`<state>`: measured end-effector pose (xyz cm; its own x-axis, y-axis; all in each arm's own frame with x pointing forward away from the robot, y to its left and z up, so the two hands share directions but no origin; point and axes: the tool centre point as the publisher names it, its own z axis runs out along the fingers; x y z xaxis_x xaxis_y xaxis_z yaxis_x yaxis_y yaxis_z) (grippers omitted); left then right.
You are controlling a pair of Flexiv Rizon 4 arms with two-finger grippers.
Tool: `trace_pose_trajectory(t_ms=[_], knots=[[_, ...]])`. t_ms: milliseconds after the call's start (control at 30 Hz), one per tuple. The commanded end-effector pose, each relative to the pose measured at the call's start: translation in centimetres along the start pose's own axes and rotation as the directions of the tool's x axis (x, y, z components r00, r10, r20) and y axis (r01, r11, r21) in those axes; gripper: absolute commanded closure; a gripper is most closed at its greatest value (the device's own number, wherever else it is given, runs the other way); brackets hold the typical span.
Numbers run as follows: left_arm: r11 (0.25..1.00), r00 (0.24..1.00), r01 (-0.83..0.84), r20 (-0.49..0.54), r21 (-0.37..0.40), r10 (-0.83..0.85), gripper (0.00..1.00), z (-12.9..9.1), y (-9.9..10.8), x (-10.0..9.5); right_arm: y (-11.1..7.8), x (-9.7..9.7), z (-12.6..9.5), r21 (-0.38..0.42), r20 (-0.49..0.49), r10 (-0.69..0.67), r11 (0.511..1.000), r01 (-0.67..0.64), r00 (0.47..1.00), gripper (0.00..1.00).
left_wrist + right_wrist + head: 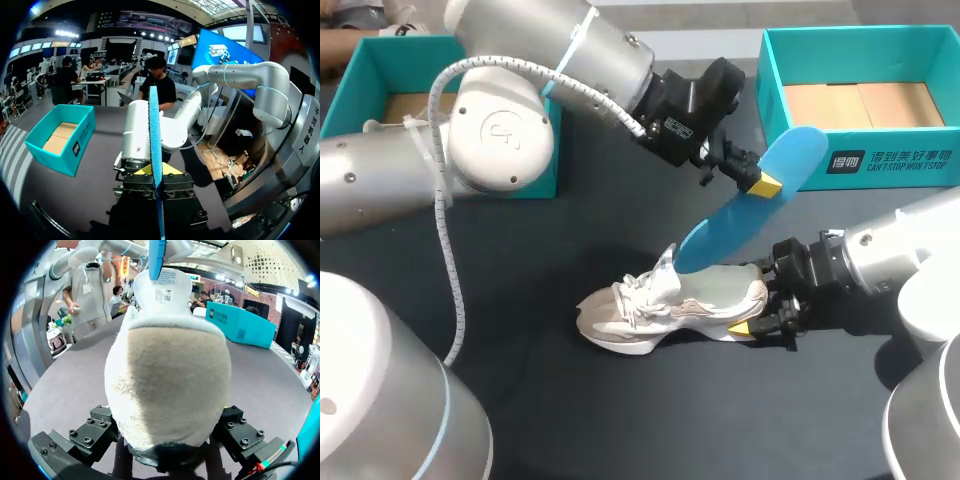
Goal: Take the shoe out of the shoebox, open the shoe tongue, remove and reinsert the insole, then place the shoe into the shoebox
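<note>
The shoe (670, 305) is a cream and pale beige sneaker with white laces and a thick sole. It is standing on the dark table (520, 400), outside of both boxes. Its tongue (665, 265) is sticking up. The insole (760, 195) is bright blue, thin and long.

The right gripper (760, 325) is grasping the shoe at the heel (170, 385), with one finger on each side. The left gripper (752, 182) is clenching the insole near its middle and holding it in the air. The lower end of the insole is hanging above the opening of the shoe, just behind the tongue.

Only the head view is giving the whole layout. There the open teal shoebox (860, 100) is lying at 2 o'clock from the shoe and a second teal box (380, 90) at 10 o'clock, both well apart from it. The right wrist view is showing the suede heel very close between the fingers, with the blue tip hanging above the shoe beyond it. The left wrist view is showing the insole edge-on, as a thin blue line pressed between the fingers.

In the head view the long axis of the shoe is running from 9 to 3 o'clock, the toe pointing to 9 o'clock and the heel to 3 o'clock. The long axis of the insole is running from 7 to 1 o'clock, and its upper end is reaching toward the shoebox.
</note>
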<state>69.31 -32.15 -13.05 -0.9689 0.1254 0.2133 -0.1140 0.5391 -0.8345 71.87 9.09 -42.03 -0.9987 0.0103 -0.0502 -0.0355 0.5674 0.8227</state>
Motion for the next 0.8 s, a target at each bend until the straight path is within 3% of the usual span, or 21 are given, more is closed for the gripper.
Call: trace_pose_trajectory(t_ms=[33, 367, 533, 800], knots=[[0.993, 0.999, -0.004, -0.048, 0.117, 0.009, 1.0, -1.6, -0.7, 0.3, 0.0, 0.1, 0.1, 0.003, 0.002, 0.0, 1.0, 0.0, 1.0, 1.0], [0.951, 0.995, 0.01, -0.101, 0.307, 0.022, 1.0, -5.2, -4.0, 0.9, 0.0, 0.1, 0.1, 0.003, 0.002, 0.0, 1.0, 0.0, 1.0, 1.0], [0.962, 0.994, 0.063, -0.106, 0.265, -0.036, 1.0, -5.2, -3.2, -0.3, 0.0, 0.1, 0.1, 0.003, 0.002, 0.0, 1.0, 0.0, 1.0, 1.0], [0.962, 0.994, 0.063, -0.106, 0.265, -0.036, 1.0, -5.2, -3.2, -0.3, 0.0, 0.1, 0.1, 0.003, 0.002, 0.0, 1.0, 0.0, 1.0, 1.0]])
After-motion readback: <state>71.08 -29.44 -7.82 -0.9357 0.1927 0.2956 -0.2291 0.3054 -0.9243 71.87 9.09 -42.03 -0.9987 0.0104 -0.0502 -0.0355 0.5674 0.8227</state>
